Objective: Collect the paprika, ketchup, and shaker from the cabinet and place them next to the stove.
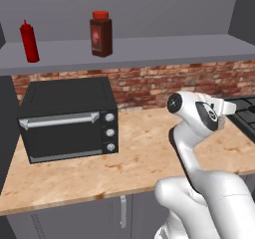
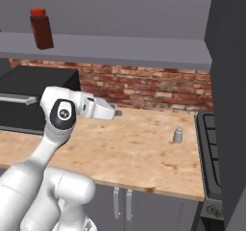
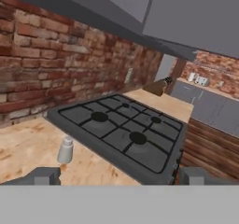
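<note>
Hand view: shaker (image 3: 65, 150) stands on the counter (image 3: 28, 143) just beside the stove (image 3: 121, 129); gripper (image 3: 119, 175) spread wide, holding nothing. Paprika (image 1: 101, 33) and ketchup (image 1: 29, 41) sit on the cabinet (image 1: 149, 51). Risk: arm swing toppling the shaker.

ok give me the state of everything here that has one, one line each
tool: open, holding nothing
shaker: upright on the counter, beside the stove, already off the shelf
paprika: upright on the cabinet shelf, cap on
ketchup: upright on the cabinet shelf
cabinet: open shelf, no door
toaster oven: door shut
stove: no flame on any burner, grates bare
</note>
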